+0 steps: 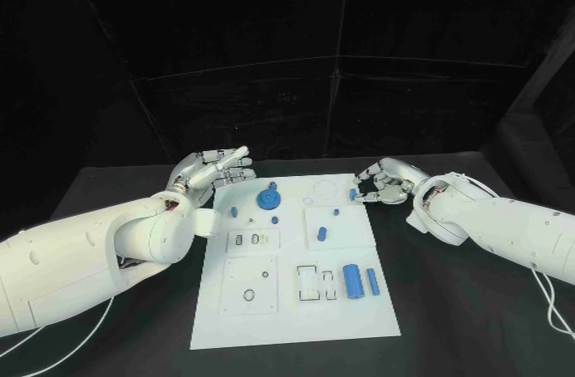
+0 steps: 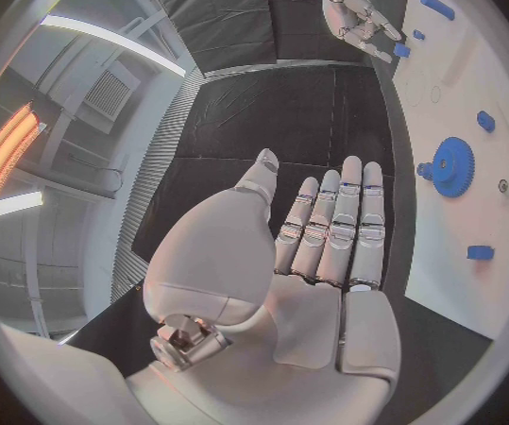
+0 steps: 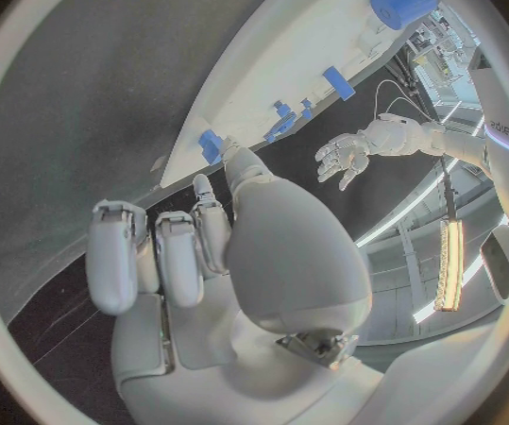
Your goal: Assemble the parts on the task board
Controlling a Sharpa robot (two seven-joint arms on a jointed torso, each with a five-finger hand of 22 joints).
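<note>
Black bench (image 1: 479,310), white task board (image 1: 270,310) at its middle. We see the left hand (image 1: 216,168) flat, fingers straight, empty, beside the board's far-left corner. Right hand (image 1: 381,184) reaches for a small blue part (image 1: 354,194) at the board's far-right edge.

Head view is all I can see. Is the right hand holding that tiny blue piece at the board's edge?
Observer: In the right wrist view, the thumb tip of the right hand is against the small blue part at the edge of the task board. I cannot tell whether the part is pinched.
Operator: Is anything hiding in the left hand?
Observer: No. The left wrist view shows the left hand with a bare palm and straight fingers.
Operator: What's the big round blue thing?
Observer: A blue gear. Its teeth show in the left wrist view.
</note>
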